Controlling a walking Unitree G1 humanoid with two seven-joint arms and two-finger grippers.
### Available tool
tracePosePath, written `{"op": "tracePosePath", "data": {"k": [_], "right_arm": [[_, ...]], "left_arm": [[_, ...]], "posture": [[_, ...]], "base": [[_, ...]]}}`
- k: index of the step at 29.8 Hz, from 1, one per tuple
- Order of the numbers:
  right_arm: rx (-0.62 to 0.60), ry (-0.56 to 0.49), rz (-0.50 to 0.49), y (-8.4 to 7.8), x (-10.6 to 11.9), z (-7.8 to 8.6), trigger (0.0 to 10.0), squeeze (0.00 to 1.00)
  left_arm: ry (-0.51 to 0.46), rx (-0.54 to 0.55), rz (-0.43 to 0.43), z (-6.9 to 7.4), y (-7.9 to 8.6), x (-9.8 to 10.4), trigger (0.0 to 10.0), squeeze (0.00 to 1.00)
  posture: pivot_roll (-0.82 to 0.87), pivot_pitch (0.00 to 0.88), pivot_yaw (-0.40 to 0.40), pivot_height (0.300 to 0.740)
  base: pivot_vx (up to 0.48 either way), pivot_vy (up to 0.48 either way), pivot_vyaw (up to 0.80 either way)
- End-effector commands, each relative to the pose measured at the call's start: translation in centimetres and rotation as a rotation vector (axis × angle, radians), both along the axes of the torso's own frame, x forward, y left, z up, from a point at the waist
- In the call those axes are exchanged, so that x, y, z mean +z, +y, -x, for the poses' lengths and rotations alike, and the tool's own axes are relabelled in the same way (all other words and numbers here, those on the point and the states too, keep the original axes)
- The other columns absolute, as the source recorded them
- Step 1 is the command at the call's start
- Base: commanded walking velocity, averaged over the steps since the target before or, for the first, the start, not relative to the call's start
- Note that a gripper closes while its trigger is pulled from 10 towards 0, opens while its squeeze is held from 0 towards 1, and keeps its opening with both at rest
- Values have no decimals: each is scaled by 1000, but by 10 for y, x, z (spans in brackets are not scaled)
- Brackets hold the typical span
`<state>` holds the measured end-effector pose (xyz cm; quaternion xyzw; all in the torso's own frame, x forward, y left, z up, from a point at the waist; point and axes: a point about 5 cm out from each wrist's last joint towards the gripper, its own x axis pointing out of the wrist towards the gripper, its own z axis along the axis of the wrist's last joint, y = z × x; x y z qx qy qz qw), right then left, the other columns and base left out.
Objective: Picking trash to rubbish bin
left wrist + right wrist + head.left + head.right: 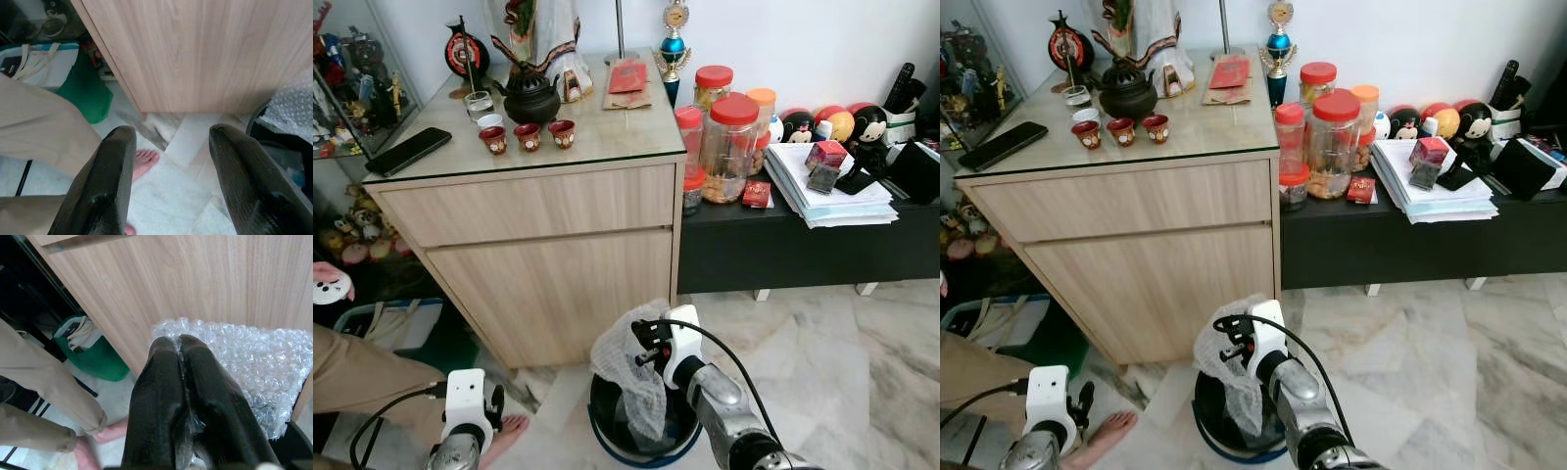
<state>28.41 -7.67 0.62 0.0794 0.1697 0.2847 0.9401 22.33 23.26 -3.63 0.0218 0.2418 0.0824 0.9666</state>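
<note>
**Wood cabinet and low black shelf on a marble floor**

A light wood cabinet (533, 245) with a glass top stands against a white wall (783, 49). On it are a phone (408, 151), a dark teapot (530, 98), three small red cups (528, 136) and a red packet (627, 76). Just beside it runs a low black shelf (783, 245) carrying red-lidded jars (729, 137), a stack of papers (827, 191) and round toy heads (842, 122). The floor (842, 362) is pale veined marble. A glass case of figurines (352, 78) stands at the far left, a green bag (85, 90) below it. Light is even.
</note>
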Motion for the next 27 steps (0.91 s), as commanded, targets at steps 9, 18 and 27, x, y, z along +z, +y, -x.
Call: {"op": "tracePosePath", "data": {"k": [9,18,27], "right_arm": [[19,1,3,6,2,-1,10000,0],[23,16,12,5,0,0,10000,0],[14,41,45,0,-6,3,10000,0]], "left_arm": [[18,19,-8,2,5,-1,10000,0],[12,9,5,1,3,-1,10000,0],[29,6,15,3,1,-4,10000,0]], "posture": [[103,0,88,740],[102,0,87,740],[101,0,82,740]], "base": [[373,0,0],[41,0,0],[0,0,0]]}}
